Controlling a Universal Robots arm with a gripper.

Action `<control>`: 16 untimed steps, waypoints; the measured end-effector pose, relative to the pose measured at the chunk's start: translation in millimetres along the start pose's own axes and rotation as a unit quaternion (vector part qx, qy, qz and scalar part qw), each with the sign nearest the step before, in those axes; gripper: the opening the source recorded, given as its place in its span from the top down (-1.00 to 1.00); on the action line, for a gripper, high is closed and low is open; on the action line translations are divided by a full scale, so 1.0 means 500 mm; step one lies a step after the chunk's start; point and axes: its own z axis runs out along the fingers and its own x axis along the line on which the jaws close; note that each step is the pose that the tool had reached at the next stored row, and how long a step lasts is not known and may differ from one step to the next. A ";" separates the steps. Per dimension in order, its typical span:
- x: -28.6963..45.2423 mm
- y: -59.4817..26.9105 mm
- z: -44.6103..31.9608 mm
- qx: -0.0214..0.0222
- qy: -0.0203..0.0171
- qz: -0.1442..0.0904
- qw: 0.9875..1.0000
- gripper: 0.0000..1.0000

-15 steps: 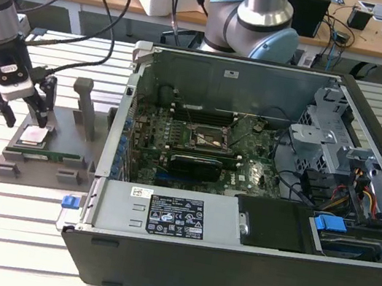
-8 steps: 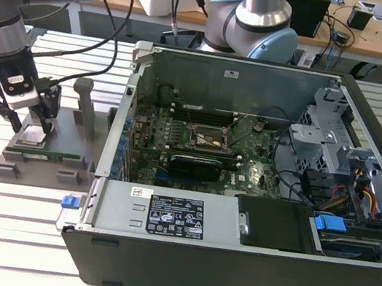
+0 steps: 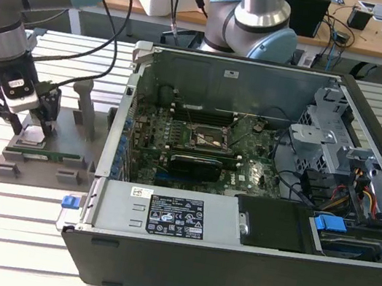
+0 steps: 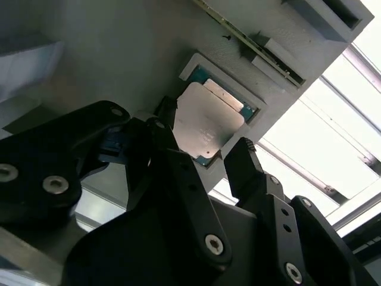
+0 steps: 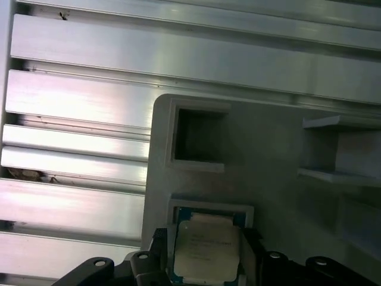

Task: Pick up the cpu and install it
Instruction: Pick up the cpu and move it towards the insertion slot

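The fixture [image 3: 68, 166] rests on the slatted table [image 3: 5, 229], to the exterior view's left of the open computer case [image 3: 228, 268]. The cpu [image 3: 32, 134] lies in the fixture's square pocket, directly under the gripper [image 3: 32, 125]. A memory stick [image 3: 48, 155] lies along the fixture's slot beside that pocket.

The cpu [image 5: 207, 250], small, flat and square, silvery-grey on top with a thin green edge, lies face-up in the grey holder's [image 5: 268, 155] square pocket.

one cpu [image 4: 205, 122], one gripper [image 4: 203, 132]
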 end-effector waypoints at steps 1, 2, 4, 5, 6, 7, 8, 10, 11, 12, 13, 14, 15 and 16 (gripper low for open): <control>0.000 -0.001 0.000 0.000 0.000 0.002 1.000 -0.20; -0.001 -0.002 0.001 0.000 0.000 0.003 1.000 -0.20; -0.004 -0.005 0.001 0.000 0.000 0.004 1.000 -0.20; -0.004 -0.005 0.001 0.000 0.000 0.004 1.000 -0.20; -0.005 -0.005 0.002 0.000 0.000 0.004 1.000 -0.20; -0.005 -0.005 0.002 0.000 0.000 0.004 1.000 -0.20; -0.005 -0.005 0.002 0.000 0.000 0.004 1.000 -0.20; -0.005 -0.006 0.003 0.000 0.000 0.004 1.000 -0.20; -0.005 -0.007 0.003 0.000 0.000 0.004 1.000 -0.20; -0.005 -0.010 0.003 0.000 0.000 0.004 1.000 -0.20; -0.005 -0.011 0.004 0.000 0.000 0.004 1.000 -0.20; -0.005 -0.012 0.004 0.000 0.000 0.004 1.000 -0.20; -0.005 -0.012 0.005 0.000 0.000 0.005 1.000 -0.20; -0.006 -0.012 0.005 0.000 0.000 0.005 1.000 -0.20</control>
